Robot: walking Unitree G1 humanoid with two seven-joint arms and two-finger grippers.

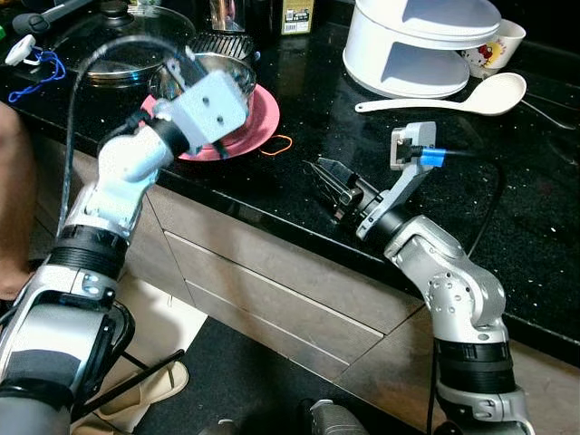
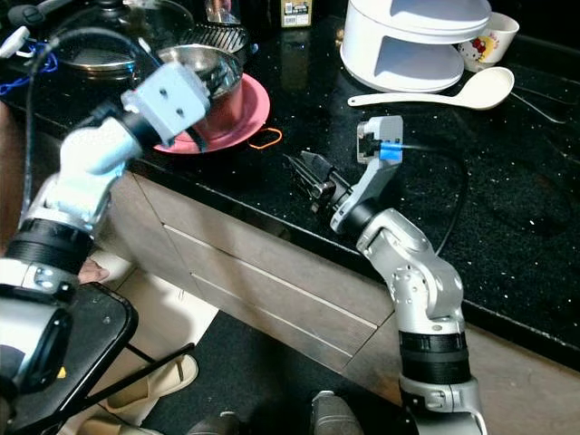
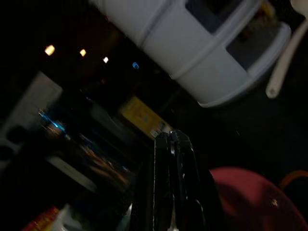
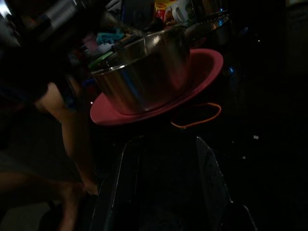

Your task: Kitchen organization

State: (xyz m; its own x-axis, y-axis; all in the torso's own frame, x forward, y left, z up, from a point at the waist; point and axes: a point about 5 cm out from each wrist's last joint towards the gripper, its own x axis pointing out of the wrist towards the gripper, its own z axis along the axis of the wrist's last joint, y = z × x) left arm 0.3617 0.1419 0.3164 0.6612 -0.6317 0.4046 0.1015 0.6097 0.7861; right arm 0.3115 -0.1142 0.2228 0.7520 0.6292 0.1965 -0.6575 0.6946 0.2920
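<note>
Black speckled counter (image 1: 362,136) (beige drawers (image 1: 272,290))

Bowl (image 1: 213,77) on plate (image 1: 258,122), counter (image 1: 299,172) left; storage rack far right, ladle (image 1: 453,98) before it.

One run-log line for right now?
left gripper: shut, above steel bowl on pink plate | right gripper: open, low over black counter

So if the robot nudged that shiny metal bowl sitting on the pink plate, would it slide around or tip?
The metal bowl looks thin-walled and stiff, so probably light. It sits on the smooth pink plate, so a nudge would likely slide it rather than tip it. Its polished sides may slip between the fingers of the left gripper, which is close by.
</note>
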